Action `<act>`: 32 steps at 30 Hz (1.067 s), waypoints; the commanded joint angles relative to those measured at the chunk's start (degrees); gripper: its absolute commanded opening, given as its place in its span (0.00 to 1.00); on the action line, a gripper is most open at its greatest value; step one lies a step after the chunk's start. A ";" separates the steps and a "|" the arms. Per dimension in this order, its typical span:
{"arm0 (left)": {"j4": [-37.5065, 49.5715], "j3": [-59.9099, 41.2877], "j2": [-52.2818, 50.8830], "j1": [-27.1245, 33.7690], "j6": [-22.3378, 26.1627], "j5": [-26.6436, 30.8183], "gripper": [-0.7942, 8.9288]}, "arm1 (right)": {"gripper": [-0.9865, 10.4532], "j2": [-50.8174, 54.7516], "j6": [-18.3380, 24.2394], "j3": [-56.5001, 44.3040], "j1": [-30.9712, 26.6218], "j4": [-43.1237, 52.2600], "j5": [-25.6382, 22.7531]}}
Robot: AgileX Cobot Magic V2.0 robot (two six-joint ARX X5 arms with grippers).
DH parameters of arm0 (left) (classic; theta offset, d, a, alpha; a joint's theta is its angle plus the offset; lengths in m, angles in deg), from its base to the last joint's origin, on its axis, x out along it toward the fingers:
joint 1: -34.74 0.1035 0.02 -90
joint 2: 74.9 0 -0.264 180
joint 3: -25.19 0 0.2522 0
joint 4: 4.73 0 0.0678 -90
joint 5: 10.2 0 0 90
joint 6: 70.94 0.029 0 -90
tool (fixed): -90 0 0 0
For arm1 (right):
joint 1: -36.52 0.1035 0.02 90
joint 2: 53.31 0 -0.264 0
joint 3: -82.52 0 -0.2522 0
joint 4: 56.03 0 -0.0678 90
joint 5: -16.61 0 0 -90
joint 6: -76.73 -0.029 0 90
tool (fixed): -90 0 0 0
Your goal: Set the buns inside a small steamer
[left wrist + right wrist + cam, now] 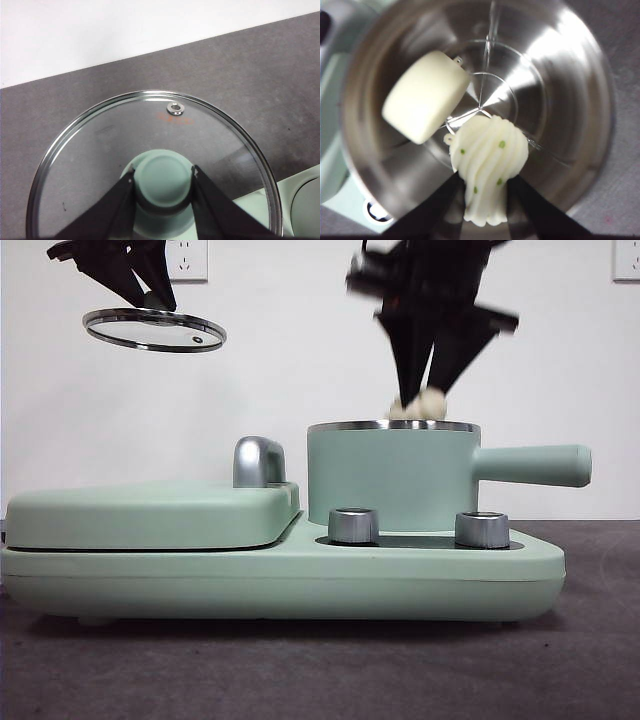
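The mint-green small steamer (392,475) stands on the cooker, its handle pointing right and its lid off. My right gripper (424,405) is just above its rim, shut on the ribbed bun with green dots (489,161), which shows as a cream tip in the front view (420,406). The smooth block bun (424,97) lies inside the steamer's steel bowl (555,80). My left gripper (163,186) is shut on the green knob of the glass lid (150,150) and holds the lid high at the upper left (155,329).
The steamer sits on a mint-green cooker base (280,575) with two chrome knobs (353,525). A flat griddle lid (150,512) with a chrome handle (258,461) covers its left half. A dark grey table (320,670) and a white wall lie around.
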State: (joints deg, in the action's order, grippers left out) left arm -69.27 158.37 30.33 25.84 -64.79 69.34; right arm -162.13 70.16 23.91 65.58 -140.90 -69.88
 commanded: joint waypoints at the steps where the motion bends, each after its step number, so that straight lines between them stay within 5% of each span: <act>1: 1.51 2.12 0.09 -0.11 -0.48 -0.31 0.09 | 0.17 -2.40 1.07 1.22 0.37 0.33 0.07; 13: 1.44 2.12 0.09 -0.11 -0.48 -0.31 0.09 | 0.20 -6.54 1.03 1.16 0.26 0.50 -0.44; 19: 1.40 2.12 0.09 -0.11 -0.48 -0.31 0.09 | 0.39 -6.64 1.01 1.16 0.26 0.35 -0.50; 32: 1.05 2.12 0.09 -0.11 -0.46 -0.31 0.09 | 0.46 -6.56 1.03 1.20 0.33 1.09 -0.55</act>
State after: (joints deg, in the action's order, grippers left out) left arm -69.51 158.37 30.33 25.84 -64.79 69.34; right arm -167.48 70.73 23.91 65.60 -140.14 -70.36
